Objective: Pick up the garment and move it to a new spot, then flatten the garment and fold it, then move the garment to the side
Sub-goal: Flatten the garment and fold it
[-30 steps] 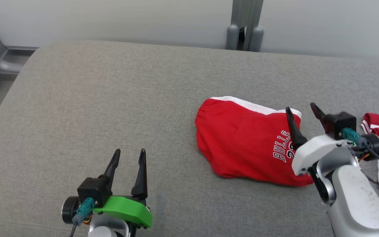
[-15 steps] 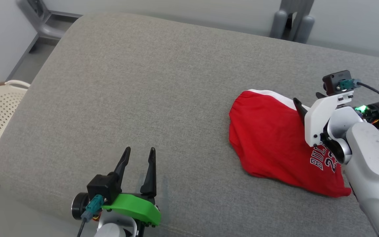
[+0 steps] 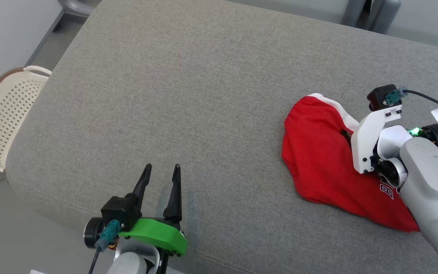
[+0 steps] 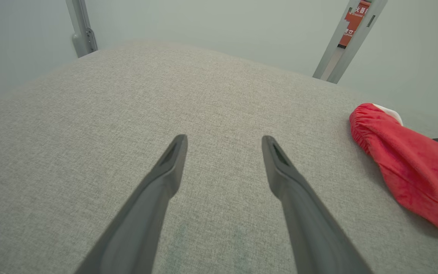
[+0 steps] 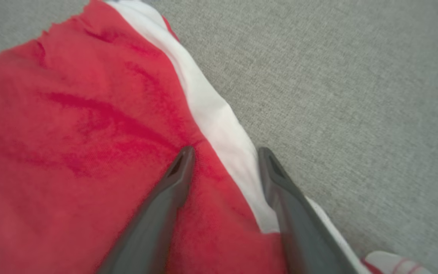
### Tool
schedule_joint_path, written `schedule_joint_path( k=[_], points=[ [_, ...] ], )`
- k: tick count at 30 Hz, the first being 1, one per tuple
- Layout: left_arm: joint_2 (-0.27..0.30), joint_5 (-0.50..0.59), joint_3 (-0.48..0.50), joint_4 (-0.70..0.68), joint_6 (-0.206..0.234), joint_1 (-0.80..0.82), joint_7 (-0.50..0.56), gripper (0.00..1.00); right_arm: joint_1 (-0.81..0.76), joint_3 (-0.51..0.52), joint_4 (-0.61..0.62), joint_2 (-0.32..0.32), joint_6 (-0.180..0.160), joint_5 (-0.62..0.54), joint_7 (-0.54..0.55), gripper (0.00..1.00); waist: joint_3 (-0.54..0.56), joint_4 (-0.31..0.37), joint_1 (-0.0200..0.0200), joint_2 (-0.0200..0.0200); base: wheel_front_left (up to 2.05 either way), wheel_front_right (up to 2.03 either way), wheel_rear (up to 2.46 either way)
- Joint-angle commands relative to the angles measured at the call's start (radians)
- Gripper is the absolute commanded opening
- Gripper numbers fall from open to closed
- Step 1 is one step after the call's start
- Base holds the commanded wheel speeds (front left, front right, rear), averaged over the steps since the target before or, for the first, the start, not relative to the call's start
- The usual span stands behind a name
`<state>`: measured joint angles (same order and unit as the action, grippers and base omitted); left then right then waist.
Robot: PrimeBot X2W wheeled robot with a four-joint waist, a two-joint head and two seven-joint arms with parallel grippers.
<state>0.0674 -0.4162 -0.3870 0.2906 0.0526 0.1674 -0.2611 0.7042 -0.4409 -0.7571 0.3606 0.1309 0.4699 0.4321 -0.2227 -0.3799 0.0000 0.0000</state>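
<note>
Left pincer [image 4: 223, 140] with its 2 dark fingers [image 4: 154, 198] spread wide over the grey fabric counter [image 4: 127, 95], nothing between them. To the pincer's right and well apart from it, a red garment [image 4: 405, 171] with gathered edge and white trim, lying on the counter. Beyond the fingertips, a pale wall [image 4: 211, 23] and 2 grey metal posts [image 4: 81, 30], 1 far left, 1 far right, a red sign [image 4: 352, 15] behind the right 1.

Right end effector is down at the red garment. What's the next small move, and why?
Probably close the right end effector now. Its fingers stand apart astride the white-trimmed edge of the red garment, with the tips down at the cloth, so shutting should pinch that edge for the lift.
</note>
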Motion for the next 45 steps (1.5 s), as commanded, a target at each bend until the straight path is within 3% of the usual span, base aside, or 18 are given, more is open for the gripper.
schedule_joint_path(
  k=[1, 12, 25, 38, 45],
  points=[
    [-0.004, 0.010, 0.004, -0.002, -0.004, 0.017, -0.005, 1.00, 0.000, -0.017, -0.004, 0.003, 0.000, 0.010, -0.003, 0.00, -0.002, 0.006, 0.0000, 0.0000, 0.00, 0.00, 0.00],
    [-0.006, 0.028, 0.022, 0.002, -0.009, 0.016, -0.004, 1.00, 0.090, -0.064, -0.019, 0.027, -0.001, -0.009, -0.205, 0.00, 0.009, 0.042, 0.0000, 0.0000, 0.00, 0.00, 0.00],
    [0.006, 0.041, 0.041, 0.004, -0.012, -0.002, -0.004, 1.00, 0.202, -0.106, 0.040, -0.040, -0.001, -0.073, -0.406, 0.00, 0.065, 0.088, 0.0000, 0.0000, 0.00, 0.00, 0.00],
    [0.021, 0.034, 0.052, -0.009, 0.002, -0.020, -0.004, 1.00, -0.129, -0.251, 0.239, -0.140, -0.001, -0.107, -0.491, 0.00, 0.092, 0.114, 0.0000, 0.0000, 0.00, 0.00, 0.00],
    [0.029, 0.029, 0.053, -0.017, 0.006, -0.023, -0.004, 1.00, -0.277, -0.298, 0.296, -0.173, -0.001, -0.207, -0.497, 0.00, 0.101, 0.141, 0.0000, 0.0000, 0.00, 0.00, 0.00]
  ],
)
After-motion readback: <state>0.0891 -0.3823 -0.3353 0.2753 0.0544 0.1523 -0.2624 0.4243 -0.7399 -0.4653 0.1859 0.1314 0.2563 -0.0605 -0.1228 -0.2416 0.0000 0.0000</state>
